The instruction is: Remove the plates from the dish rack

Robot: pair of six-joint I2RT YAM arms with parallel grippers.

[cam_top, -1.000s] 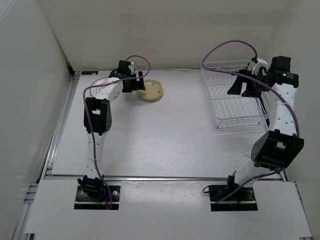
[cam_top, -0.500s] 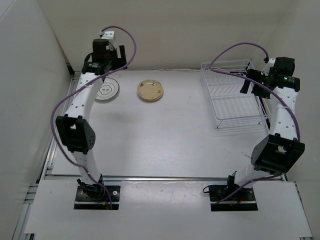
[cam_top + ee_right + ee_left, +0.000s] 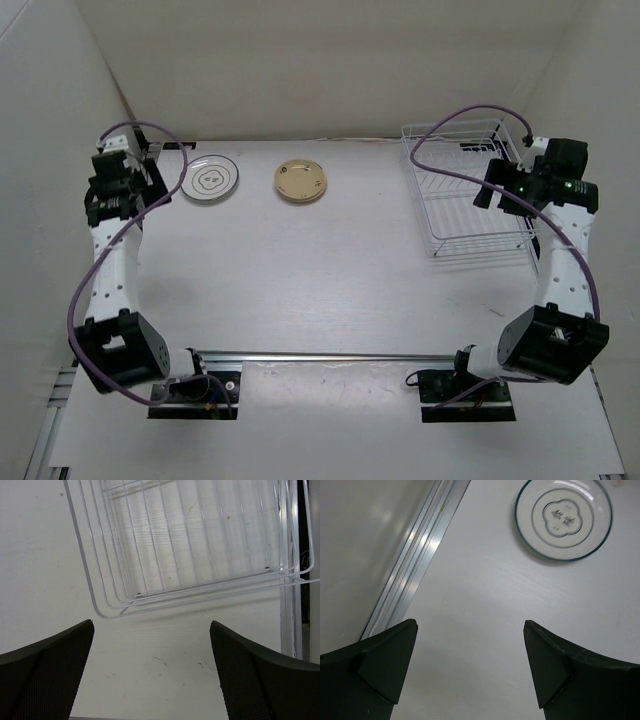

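Left arm [image 3: 112, 255] swung outward to side wall [image 3: 50, 150]; left fingers [image 3: 380, 665], right fingers [image 3: 45, 665] spread, empty; pale table [image 3: 330, 270].

Table: white matte table top [image 3: 330, 270] across the middle of the frame.
Walls: plain off-white back wall [image 3: 320, 60] along the top, left wall [image 3: 50, 120], right wall [image 3: 605, 70].
Edge: aluminium rail [image 3: 415, 575] along the table's left side.
Light: soft, even, faint shadows.

The rack [image 3: 190, 540] runs off the right wrist view's top edge; the ringed plate [image 3: 563, 517] is clipped at the left wrist view's top.
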